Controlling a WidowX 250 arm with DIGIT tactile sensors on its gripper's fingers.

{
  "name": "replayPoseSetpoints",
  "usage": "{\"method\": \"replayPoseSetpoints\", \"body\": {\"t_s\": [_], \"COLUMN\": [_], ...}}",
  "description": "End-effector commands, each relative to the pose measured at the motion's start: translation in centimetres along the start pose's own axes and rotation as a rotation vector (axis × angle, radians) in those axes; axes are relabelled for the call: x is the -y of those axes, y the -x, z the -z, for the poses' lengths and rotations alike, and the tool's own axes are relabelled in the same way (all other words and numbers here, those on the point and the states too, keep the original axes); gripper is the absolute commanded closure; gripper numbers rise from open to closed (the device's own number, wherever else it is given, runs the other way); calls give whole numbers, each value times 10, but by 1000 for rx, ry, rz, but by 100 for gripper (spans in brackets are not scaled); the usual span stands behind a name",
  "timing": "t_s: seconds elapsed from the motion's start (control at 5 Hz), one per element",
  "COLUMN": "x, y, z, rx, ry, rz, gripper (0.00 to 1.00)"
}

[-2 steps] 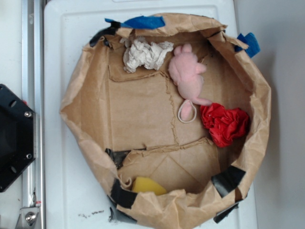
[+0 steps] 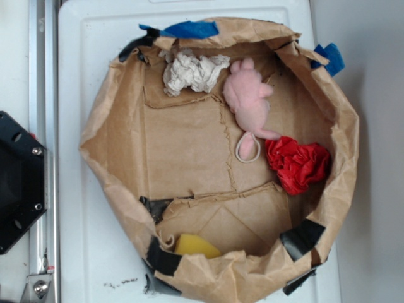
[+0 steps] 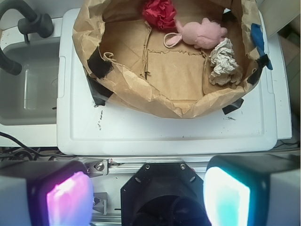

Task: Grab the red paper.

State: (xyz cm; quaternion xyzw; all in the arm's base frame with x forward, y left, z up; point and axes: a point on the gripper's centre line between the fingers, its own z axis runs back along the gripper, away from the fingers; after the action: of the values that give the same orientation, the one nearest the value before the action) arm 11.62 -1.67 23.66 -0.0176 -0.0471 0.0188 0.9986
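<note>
A wide brown paper tub [image 2: 101, 142] with crumpled walls, patched with black and blue tape, is sitting on a white plastic lid [image 2: 76, 57] that is serving as the desk. In the overhead view, the red paper [image 2: 297, 163] is lying inside the tub against its right wall, a bright crumpled wad. Just to its left, a pink plush toy [image 2: 247, 98] is lying on the tub floor, its looped tail [image 2: 247, 148] nearly touching the red wad. An off-white paper wad [image 2: 192, 71] is resting near the far wall, just left of the plush toy. A yellow object [image 2: 194, 245] is peeking out at the near wall, partly hidden by the rim.

In the wrist view, the claw [image 3: 148, 194] is hanging well outside the tub, above a black base [image 3: 162, 188], with its two pads, one glowing pink [image 3: 68, 197] and one teal [image 3: 225, 195], standing wide apart and gripping nothing. There the red paper [image 3: 160, 13] is showing at the far side of the tub. A grey sink [image 3: 28, 89] is sitting to the left of the lid.
</note>
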Motion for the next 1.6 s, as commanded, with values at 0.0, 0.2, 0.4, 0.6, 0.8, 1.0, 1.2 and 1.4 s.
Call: {"method": "replayPoseSetpoints", "body": {"t_s": [0.0,0.2,0.4,0.6,0.8,1.0,1.2,1.4], "x": [33,37,37,37,37,22,-1,-13], "y": [-30,-78,-78,-78,-78,-117,-154,-154], "z": [44,61,61,61,61,65,75,75], "rx": [123,135,135,135,135,181,229,240], "ry": [88,86,86,86,86,111,94,136], "rz": [-47,-34,-34,-34,-34,-89,-93,16], "gripper": [0,0,0,0,0,0,0,0]}}
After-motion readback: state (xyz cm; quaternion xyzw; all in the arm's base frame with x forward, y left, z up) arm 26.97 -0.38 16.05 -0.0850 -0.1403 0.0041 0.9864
